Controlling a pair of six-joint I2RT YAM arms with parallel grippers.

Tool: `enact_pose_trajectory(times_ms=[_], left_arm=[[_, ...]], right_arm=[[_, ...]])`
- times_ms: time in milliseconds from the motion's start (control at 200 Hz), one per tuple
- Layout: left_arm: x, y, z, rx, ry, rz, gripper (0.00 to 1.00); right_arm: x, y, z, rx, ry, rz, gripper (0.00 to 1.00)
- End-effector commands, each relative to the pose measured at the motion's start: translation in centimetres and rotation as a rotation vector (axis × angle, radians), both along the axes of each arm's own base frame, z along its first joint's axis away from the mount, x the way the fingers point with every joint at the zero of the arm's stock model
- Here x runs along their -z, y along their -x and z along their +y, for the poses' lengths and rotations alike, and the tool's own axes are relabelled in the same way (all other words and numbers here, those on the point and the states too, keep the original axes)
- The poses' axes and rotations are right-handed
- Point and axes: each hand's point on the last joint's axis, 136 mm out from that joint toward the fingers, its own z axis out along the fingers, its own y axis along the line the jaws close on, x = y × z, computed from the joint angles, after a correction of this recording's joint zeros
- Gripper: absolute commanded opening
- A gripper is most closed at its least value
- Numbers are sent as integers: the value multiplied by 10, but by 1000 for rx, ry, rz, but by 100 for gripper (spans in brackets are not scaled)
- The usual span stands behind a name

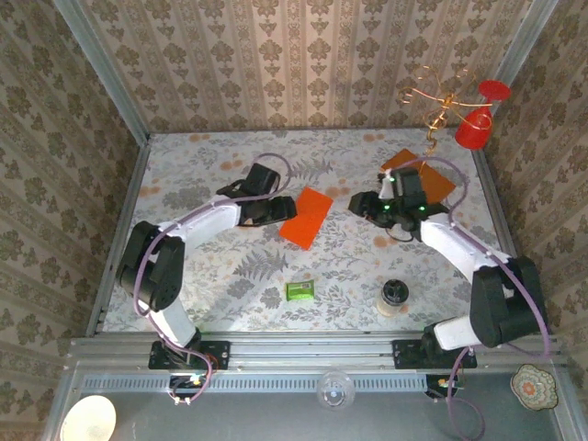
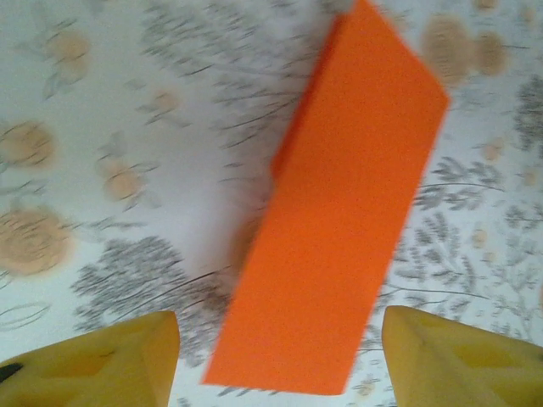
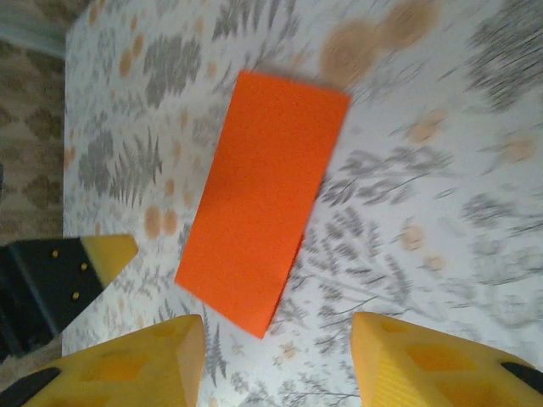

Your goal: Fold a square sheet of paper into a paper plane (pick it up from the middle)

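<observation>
Orange paper (image 1: 306, 216) on floral worktop (image 1: 239, 276)
The paper is plain bright orange; worktop white with grey ferns, peach blooms; packet (image 1: 299, 290) green; walls (image 1: 276, 64) beige damask.

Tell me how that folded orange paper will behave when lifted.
Probably floppy and very light: the orange paper looks thin, lying nearly flat on the table. Its layers gape slightly along one edge, so it may spring open.

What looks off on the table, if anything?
The paper lies folded in half, askew to the table edges. In the left wrist view a darker under-layer peeks out along its upper left edge, so the halves look misaligned or slightly lifted. No tear or spill visible.
</observation>
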Motion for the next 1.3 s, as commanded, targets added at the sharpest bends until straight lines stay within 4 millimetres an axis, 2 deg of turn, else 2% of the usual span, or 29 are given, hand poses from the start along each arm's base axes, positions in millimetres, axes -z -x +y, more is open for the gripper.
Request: enact_pose_trajectory(times_ms=[0,125,160,260,340,430,570,815,970,1045,1165,1260,1275,1295], left_arm=[[-7,2,17,-73,95,10,67],[-7,10,43,-127,111,9,70],[-8,8,56,-162,115,6,71],[-9,13,71,-195,132,3,74],[-9,17,78,-213,147,3,75],[-9,20,80,-222,170,11,76],[-10,20,77,-215,193,20,76],[-8,19,67,-186,204,43,76],[-6,20,56,-143,175,52,76],[-6,20,50,-126,179,58,76],[-7,23,38,-88,186,62,75],[-6,23,31,-71,204,71,75],[-6,29,21,-42,206,77,75],[-5,30,18,-35,212,81,74]], right_arm=[[10,-3,34,-21,-1,36,49],[26,-3,75,-70,-11,83,47],[32,-3,84,-80,-11,101,46],[42,-5,105,-112,1,124,45],[52,-7,114,-125,37,149,45],[71,-10,114,-127,112,212,45],[90,-12,124,-155,107,260,45],[119,4,120,-266,174,300,44],[139,26,99,-394,311,315,44],[142,35,87,-457,371,294,43],[128,42,73,-531,417,208,43],[104,35,80,-527,362,131,44],[100,34,82,-524,348,121,44],[94,32,86,-516,326,108,44]])
